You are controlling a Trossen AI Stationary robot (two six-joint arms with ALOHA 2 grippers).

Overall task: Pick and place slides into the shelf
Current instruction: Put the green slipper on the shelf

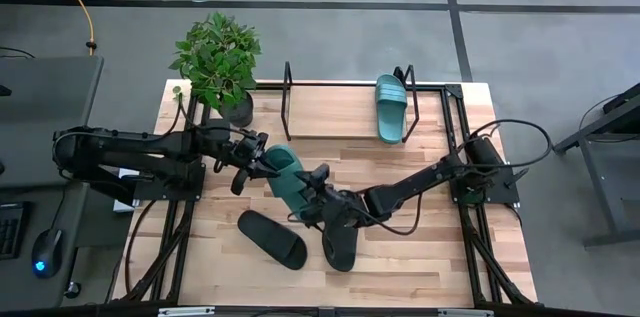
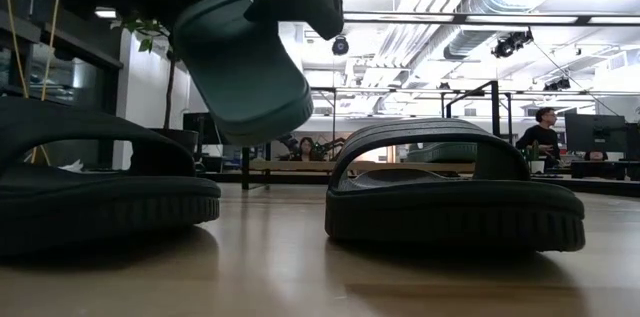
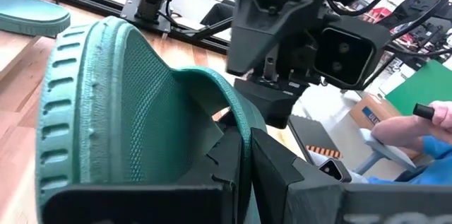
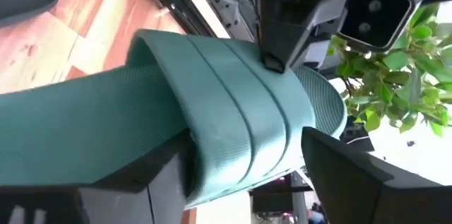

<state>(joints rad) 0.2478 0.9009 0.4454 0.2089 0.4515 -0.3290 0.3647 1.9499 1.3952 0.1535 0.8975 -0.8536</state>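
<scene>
A teal slide hangs tilted above the middle of the table, between both arms. My left gripper comes from the table's left and is shut on it. My right gripper comes from the right and is open, its fingers on either side of the slide's ribbed strap. A second teal slide lies flat on its sole on the shelf's board. Two black slides rest on their soles on the table near the front. My left gripper pinches the edge of the teal slide's strap between its two fingers, coming roughly level from the table's left. The slide is lifted clear of the table and tilted, its lower end pointing down. My right gripper: one finger lies close against the strap's side; whether it touches cannot be told.
A potted plant stands at the far left beside the shelf's black end frame. The two black slides lie just under and in front of the grippers. People sit in the room beyond the table.
</scene>
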